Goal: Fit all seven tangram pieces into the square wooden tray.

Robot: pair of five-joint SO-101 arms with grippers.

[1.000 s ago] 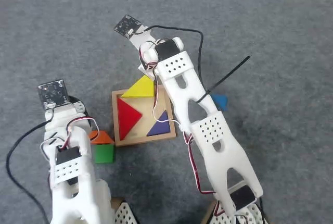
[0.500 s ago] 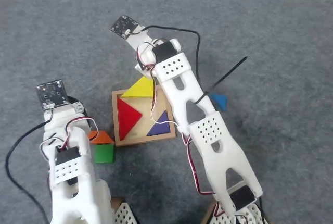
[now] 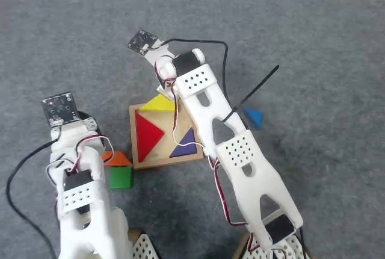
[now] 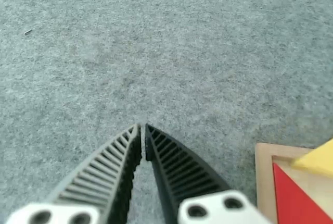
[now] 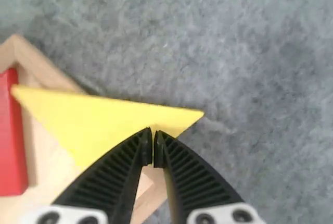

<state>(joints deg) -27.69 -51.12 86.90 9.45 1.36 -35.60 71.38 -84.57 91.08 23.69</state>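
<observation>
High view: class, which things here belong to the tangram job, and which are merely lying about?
Belong to the job: wooden tray; yellow triangle; red triangle; purple triangle; blue piece; orange piece; green piece.

Just lying about: grey mat; thin black strip sticking out beside an arm.
</observation>
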